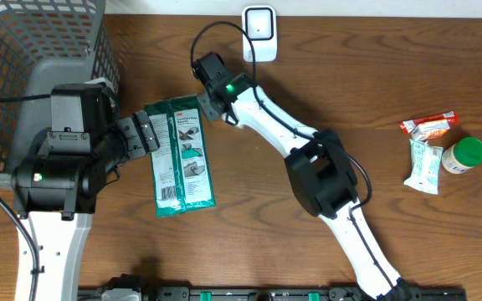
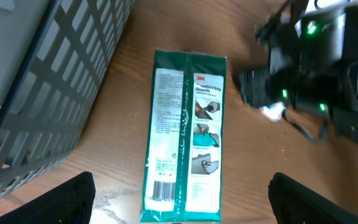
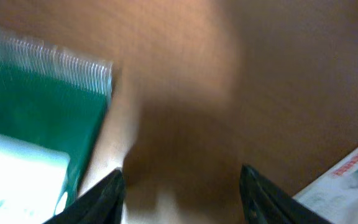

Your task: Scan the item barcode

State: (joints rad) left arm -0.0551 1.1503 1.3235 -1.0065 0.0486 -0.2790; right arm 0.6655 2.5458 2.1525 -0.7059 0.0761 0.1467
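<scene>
Packet (image 1: 182, 157): a flat green film pouch of gloves. It lies face up on the table (image 1: 325, 75), just beside the basket (image 1: 40, 42), with its long side running toward and away from the scanner (image 1: 258, 29). The scanner stands well apart at the far edge.

Barcode (image 2: 161, 190): printed on the upper face, near the short end farthest from the scanner. It is uncovered and readable in the left wrist view.

Right claw (image 1: 207, 102): at the packet's far right corner. Its wrist view shows the fingers spread with only bare wood between them and the crimped seal just outside one finger. It holds nothing.

Left claw (image 1: 147, 134): spread wide high above the table, well clear of the packet. Nothing appears to be pinched. It does not touch the film.

Handling assessment:
- The packet is probably light and pliant, with soft contents inside slick film.
- Held by one end, it will likely sag or fold, and a bent face may spoil the barcode read.
- It lies flat on the wood, so there is little edge to get under. A finger may push it along rather than lift it.

Recommended hold:
- Take the crimped seal at the far end, or the long edge near it. The film there is doubled and stiffer.
- Keep the fingers clear of the barcode end.
- A second hold on the opposite side would keep the face flat when it is presented to the scanner.
</scene>
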